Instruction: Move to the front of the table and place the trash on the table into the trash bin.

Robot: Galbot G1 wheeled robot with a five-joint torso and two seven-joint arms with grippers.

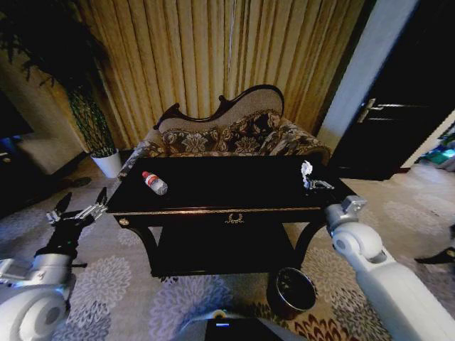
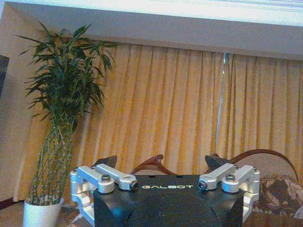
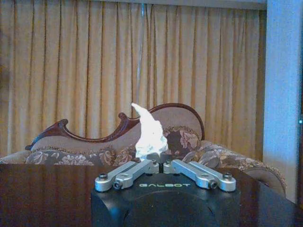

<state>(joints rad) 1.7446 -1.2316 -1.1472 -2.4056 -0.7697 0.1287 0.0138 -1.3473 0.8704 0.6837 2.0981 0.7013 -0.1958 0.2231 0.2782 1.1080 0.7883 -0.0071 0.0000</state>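
The dark glossy table (image 1: pixel 213 199) stands straight ahead, its top (image 3: pixel 42 189) also in the right wrist view. A clear plastic bottle with a red cap (image 1: pixel 154 182) lies on its left part. At the table's right end my right gripper (image 1: pixel 313 184) (image 3: pixel 158 159) is shut on a crumpled white tissue (image 1: pixel 306 169) (image 3: pixel 150 132), which sticks up above the fingers. My left gripper (image 1: pixel 79 206) (image 2: pixel 161 161) hangs open and empty off the table's left end, apart from the bottle. The round reddish-brown trash bin (image 1: pixel 292 291) stands on the carpet by the table's front right leg.
A carved floral sofa (image 1: pixel 234 135) sits right behind the table, before gold curtains. A tall plant in a white pot (image 1: pixel 108 163) stands at the far left. A dark door (image 1: pixel 398 106) is at the right. Patterned carpet surrounds the table.
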